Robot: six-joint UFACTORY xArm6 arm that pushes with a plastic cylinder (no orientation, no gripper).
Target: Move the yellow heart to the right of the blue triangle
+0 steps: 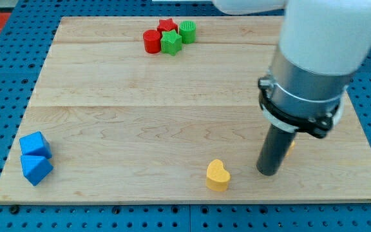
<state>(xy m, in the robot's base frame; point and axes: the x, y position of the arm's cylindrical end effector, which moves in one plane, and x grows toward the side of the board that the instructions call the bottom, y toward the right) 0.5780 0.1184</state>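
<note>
Camera view: one yellow heart [217,175] lies near the counter's [140,122] near edge, lobes up toward the far side, point toward the near-left, its long axis running roughly near to far. My tip [267,171], a bare rod with no claw, stands just right of it. One blue triangle [36,169] and one blue cube [35,144] sit at the near-left. Far off cluster one red cylinder [151,41], one red star [167,26], one green star [171,42] and one green cylinder [187,31].

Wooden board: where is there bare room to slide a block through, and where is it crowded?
Free: the wide middle between the top cluster (red cylinder, green star) and the yellow heart; also the bottom strip from the blue triangle to the heart. Crowded: my tip sits just right of the heart.
</note>
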